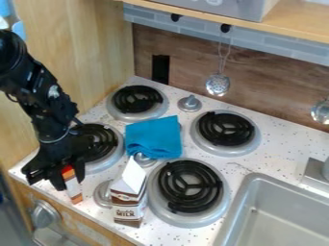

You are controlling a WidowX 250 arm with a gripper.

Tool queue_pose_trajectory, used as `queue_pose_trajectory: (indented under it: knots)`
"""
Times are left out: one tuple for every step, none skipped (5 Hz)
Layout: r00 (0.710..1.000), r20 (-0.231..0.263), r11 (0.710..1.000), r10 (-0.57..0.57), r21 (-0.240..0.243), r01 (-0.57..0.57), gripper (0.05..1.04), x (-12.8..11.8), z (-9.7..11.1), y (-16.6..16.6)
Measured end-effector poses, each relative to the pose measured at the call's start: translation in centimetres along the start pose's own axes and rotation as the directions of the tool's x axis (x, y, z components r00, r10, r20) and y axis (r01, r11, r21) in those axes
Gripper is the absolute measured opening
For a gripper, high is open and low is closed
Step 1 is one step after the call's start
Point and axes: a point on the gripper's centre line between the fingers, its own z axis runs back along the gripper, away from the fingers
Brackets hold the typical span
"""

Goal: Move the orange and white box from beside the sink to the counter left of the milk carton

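The black gripper (56,174) hangs low over the stove's front left corner, in front of the front left burner (101,144). Right against it stands a small orange-and-white box (74,190), its upper part partly covered by the gripper; whether it is held cannot be made out. To the right, a brown-and-white milk carton (128,204) with a white gabled top stands beside the front right burner (189,186). A folded blue cloth (153,137) lies in the middle, among the burners.
Two back burners (137,99) (225,128) sit behind the cloth, with a metal knob (189,103) between them. A grey sink (283,211) is at the lower right. A slotted metal utensil (218,84) hangs on the back wall below a wooden shelf (296,29).
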Motion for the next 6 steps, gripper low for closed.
queue_pose_trajectory:
  knots:
    - [1.0, -0.001, 1.0, -0.011, 0.001, 0.011, 0.802, 0.0, -0.1, 0.0]
    - [1.0, -0.001, 1.0, -0.013, -0.001, 0.013, 1.011, 0.0, -0.1, 0.0]
    - [1.0, -0.019, 1.0, -0.015, 0.022, 0.016, 1.011, -0.4, 0.0, 0.3]
    - [1.0, 0.002, 0.999, -0.03, 0.043, 0.03, 1.009, 0.2, 0.9, 0.1]
    - [0.998, 0.019, 0.998, -0.064, 0.021, 0.064, 1.009, 0.0, 2.3, -0.9]
    - [0.996, 0.032, 0.997, -0.079, 0.005, 0.079, 1.009, 0.2, 3.9, -1.9]
